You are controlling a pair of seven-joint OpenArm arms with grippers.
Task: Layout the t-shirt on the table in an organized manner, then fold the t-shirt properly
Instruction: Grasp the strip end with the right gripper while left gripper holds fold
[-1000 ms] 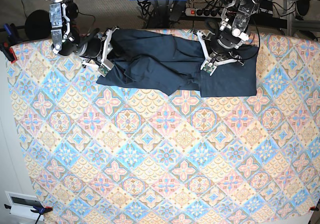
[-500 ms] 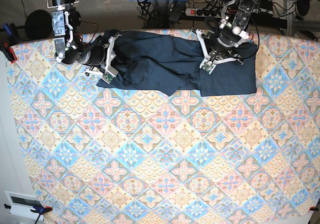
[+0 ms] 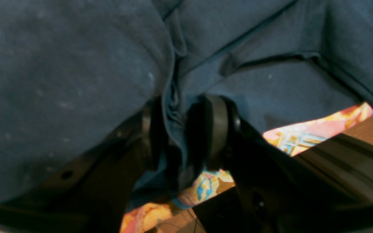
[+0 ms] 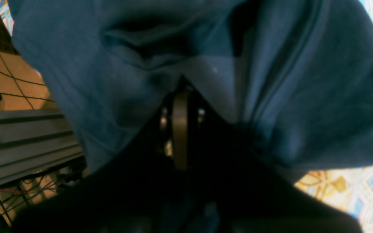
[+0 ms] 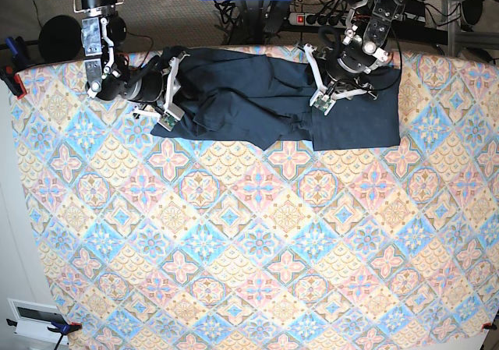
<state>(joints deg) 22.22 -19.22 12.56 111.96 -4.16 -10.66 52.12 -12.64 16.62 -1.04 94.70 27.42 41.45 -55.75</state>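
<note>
The dark navy t-shirt (image 5: 249, 93) lies crumpled along the far edge of the patterned table (image 5: 249, 233), with a flatter part at its right end. My left gripper (image 5: 316, 81) is on the shirt's right-middle part. In the left wrist view, it (image 3: 181, 129) is opening around a fold of the t-shirt (image 3: 60, 64). My right gripper (image 5: 173, 85) is at the shirt's left end. In the right wrist view, it (image 4: 180, 94) is shut, and the fingertips show in front of the t-shirt (image 4: 303, 97).
The table's far edge runs just behind the shirt, with a power strip (image 5: 312, 19) and cables beyond it. Clamps (image 5: 12, 73) sit at the left edge. A metal rail (image 4: 21, 129) runs behind the table. A white box (image 5: 35, 319) is at the bottom left.
The arm at the shirt's left end has moved right, bunching that end of the shirt. The arm on the right has shifted slightly up and left with the cloth.
</note>
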